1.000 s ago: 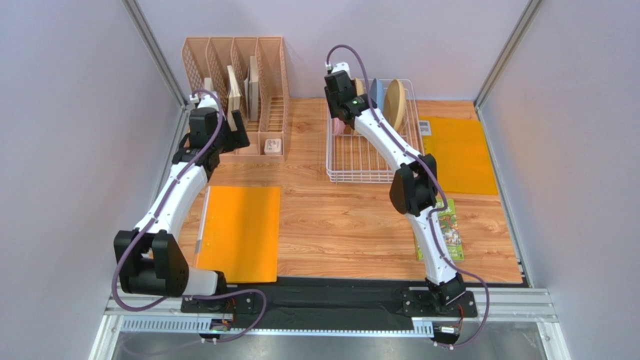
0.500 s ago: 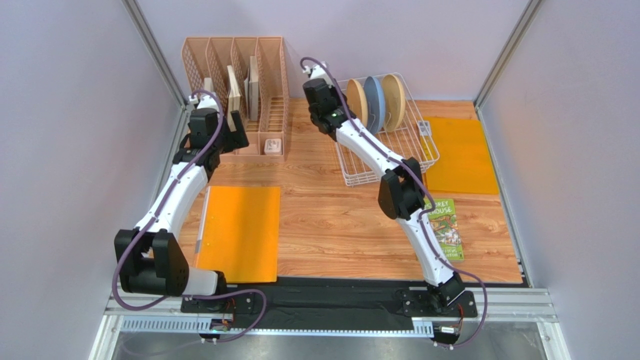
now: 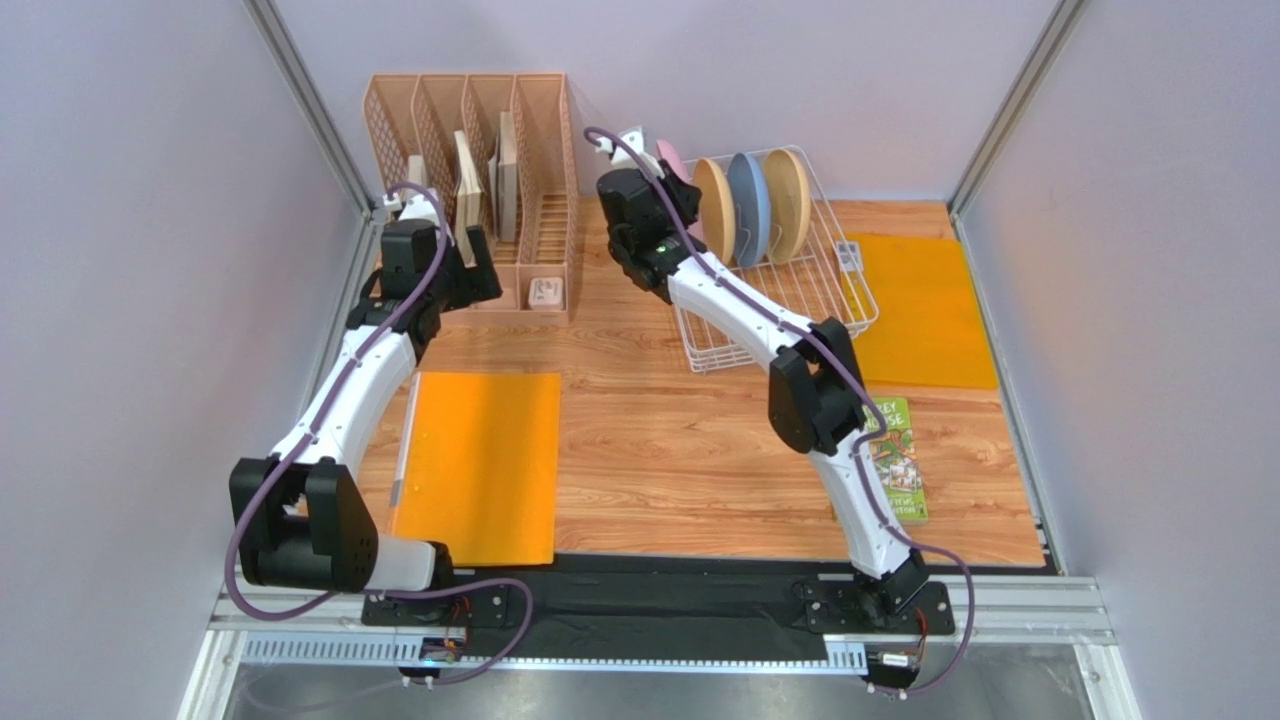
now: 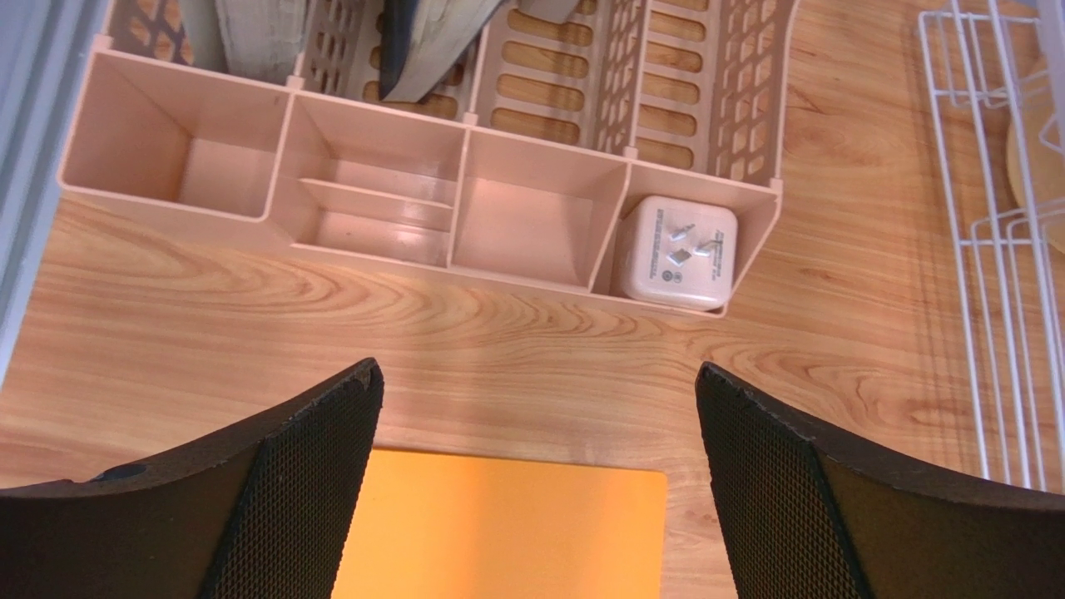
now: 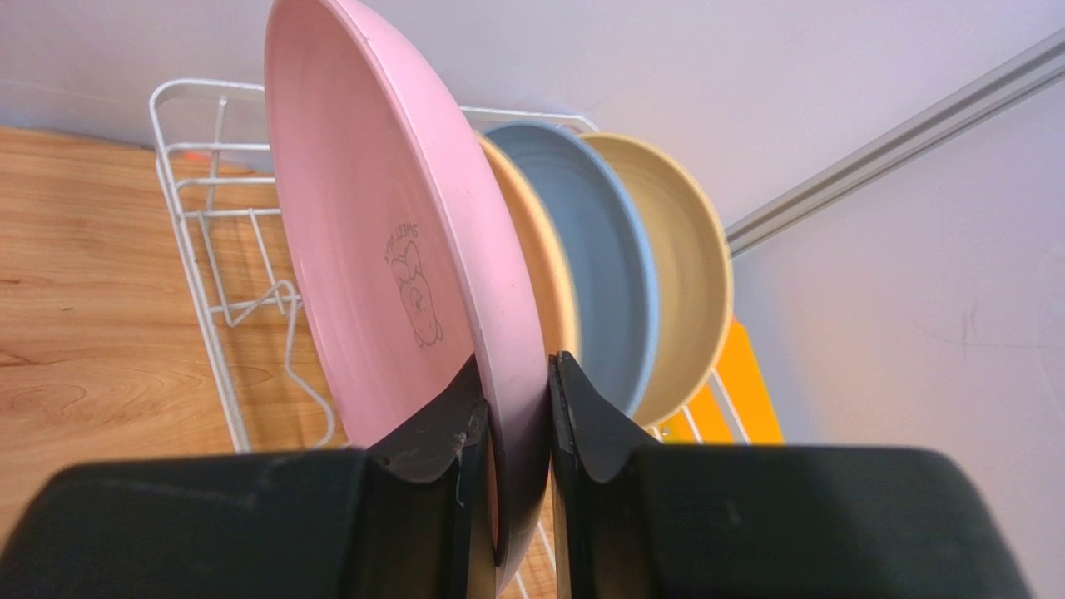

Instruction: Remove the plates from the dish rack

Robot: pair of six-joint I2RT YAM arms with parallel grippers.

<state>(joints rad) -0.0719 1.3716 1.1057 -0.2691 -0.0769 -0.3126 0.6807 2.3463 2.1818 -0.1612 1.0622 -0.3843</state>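
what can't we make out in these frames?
- Right wrist: the lower rim of the pink plate is behind the right gripper, so its clearance from the dish rack is unseen.
- Top external: the book is partly covered by the right arm, and its title is too small to read.
- Left wrist: the boards in the peach organizer are cut off by the top edge.

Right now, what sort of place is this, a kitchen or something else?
Probably a robot test cell, not a home kitchen: plain grey walls enclose one wooden table, and the dish rack stands near a peach desk organizer.
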